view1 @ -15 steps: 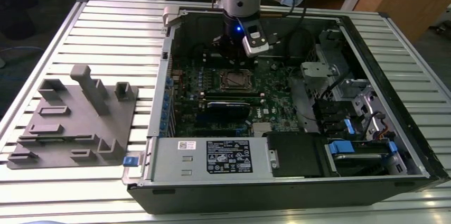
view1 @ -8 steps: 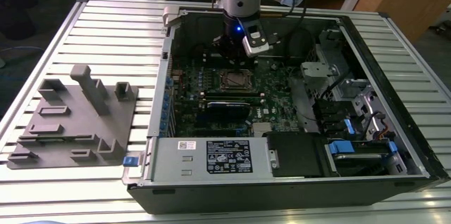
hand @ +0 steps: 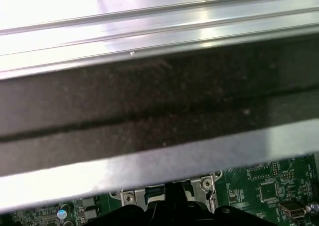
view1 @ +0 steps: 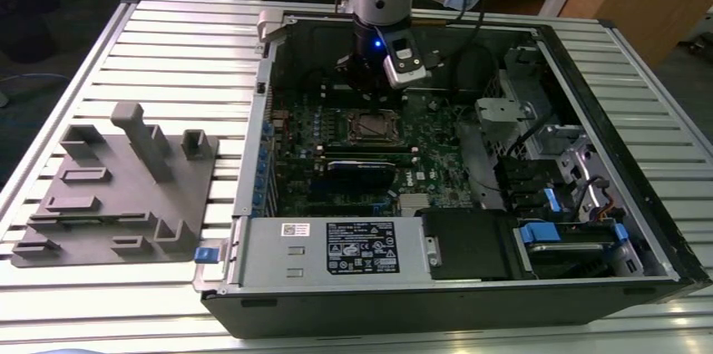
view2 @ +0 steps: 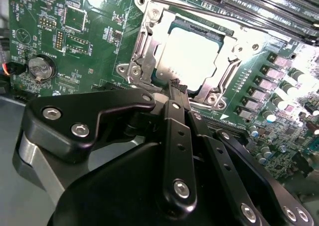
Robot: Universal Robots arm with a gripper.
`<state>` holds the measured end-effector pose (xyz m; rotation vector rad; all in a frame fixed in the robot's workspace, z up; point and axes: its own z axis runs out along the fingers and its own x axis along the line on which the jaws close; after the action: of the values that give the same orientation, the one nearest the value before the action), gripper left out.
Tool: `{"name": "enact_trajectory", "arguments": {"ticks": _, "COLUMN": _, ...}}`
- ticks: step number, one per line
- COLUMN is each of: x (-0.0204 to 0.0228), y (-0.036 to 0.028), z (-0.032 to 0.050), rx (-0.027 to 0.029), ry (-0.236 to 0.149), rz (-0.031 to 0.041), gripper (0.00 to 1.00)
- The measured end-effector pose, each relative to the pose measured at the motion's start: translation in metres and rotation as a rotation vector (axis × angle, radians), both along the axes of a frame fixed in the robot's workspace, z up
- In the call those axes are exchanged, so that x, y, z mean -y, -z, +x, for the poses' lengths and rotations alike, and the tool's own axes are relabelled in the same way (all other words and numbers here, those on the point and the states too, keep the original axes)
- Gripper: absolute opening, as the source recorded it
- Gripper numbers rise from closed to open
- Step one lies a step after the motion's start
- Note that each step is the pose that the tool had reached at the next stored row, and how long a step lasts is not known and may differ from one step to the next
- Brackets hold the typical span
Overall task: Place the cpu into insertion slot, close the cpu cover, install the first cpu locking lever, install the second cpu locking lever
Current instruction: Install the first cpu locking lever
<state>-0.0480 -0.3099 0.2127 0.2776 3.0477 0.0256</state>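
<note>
while pressed together, gripper tips meet at cpu cover edge | cpu seated in insertion slot

exterior view: even, moderate light, case interior shadowed | second wrist view: cpu blown out white by glare, right edge overexposed, pincer dark and soft | first wrist view: bright glare across upper metal.
</note>
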Motion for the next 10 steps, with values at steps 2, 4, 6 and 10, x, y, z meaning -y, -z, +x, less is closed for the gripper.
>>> {"name": "enact_trajectory", "arguments": {"ticks": 2, "x": 0.0000, "y": -0.0031, "z": 0.0000, "rx": 0.0000, "ry": 0.000, "rz": 0.0000, "gripper": 0.11}}
{"name": "enact_trajectory", "arguments": {"ticks": 4, "x": 0.0000, "y": -0.0034, "z": 0.0000, "rx": 0.0001, "ry": 0.000, "rz": 0.0002, "gripper": 0.11}}
{"name": "enact_trajectory", "arguments": {"ticks": 6, "x": 0.0009, "y": -0.0034, "z": 0.0001, "rx": 0.0000, "ry": 0.000, "rz": 0.0001, "gripper": 0.11}}
{"name": "enact_trajectory", "arguments": {"ticks": 10, "x": 0.0046, "y": -0.0034, "z": 0.0000, "rx": 0.0000, "ry": 0.000, "rz": 0.0000, "gripper": 0.11}}
